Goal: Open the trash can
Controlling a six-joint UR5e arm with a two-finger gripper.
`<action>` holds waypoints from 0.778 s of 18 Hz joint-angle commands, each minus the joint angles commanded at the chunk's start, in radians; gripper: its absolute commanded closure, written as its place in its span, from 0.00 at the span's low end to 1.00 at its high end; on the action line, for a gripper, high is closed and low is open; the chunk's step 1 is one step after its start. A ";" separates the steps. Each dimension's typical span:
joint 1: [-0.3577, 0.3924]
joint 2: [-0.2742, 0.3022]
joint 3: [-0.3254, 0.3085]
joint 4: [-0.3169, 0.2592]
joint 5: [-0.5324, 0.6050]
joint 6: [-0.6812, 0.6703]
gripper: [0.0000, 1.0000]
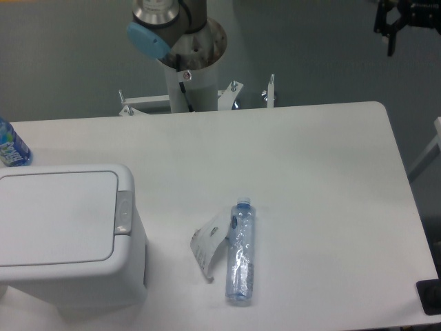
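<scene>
The trash can point(69, 241) is a big white boxy bin standing at the table's front left. Its flat lid point(58, 214) lies shut, and a small grey latch button point(123, 210) sits on the lid's right edge. My gripper point(386, 34) is a dark shape at the top right corner, high above the table's far right end and far from the bin. The frame edge cuts part of it off, so the gap between its fingers cannot be judged. It holds nothing that I can see.
A clear plastic bottle point(241, 255) lies on its side right of the bin, its torn label point(209, 245) peeled out beside it. A blue-labelled bottle point(10, 146) stands at the left edge. The arm's base point(187, 62) rises behind the table point(310, 172).
</scene>
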 joint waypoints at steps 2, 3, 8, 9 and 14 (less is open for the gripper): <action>-0.002 0.000 -0.012 0.008 0.002 0.000 0.00; -0.002 0.002 -0.015 0.006 0.002 0.000 0.00; -0.014 0.009 -0.017 0.003 0.000 -0.085 0.00; -0.032 0.009 -0.017 0.005 -0.002 -0.144 0.00; -0.170 0.000 -0.015 0.067 0.000 -0.516 0.00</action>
